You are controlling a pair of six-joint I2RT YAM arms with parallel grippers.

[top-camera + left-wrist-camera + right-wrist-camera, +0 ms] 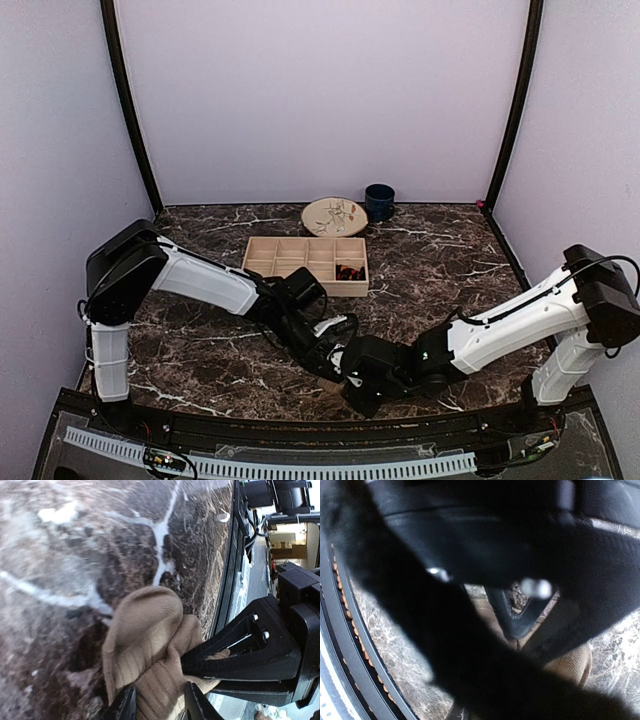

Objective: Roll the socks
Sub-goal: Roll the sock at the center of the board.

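Note:
A tan ribbed sock (145,640) lies bunched on the dark marble table, close to its front edge. In the left wrist view my left gripper (160,706) stands open, one finger on each side of the sock's ribbed part. My right gripper (200,657) comes in from the right and is shut on the sock's edge, with tan fabric showing between its fingers. From above, both grippers meet at the front middle of the table, left gripper (333,362) and right gripper (350,380), and they hide the sock. The right wrist view is mostly blocked by dark gripper parts, with a patch of the tan sock (570,666) showing.
A wooden compartment tray (300,262) sits behind the grippers, with small red and dark items (349,270) in one cell. A patterned plate (334,216) and a dark blue cup (379,201) stand at the back. The table's black front rail (227,580) runs just beside the sock.

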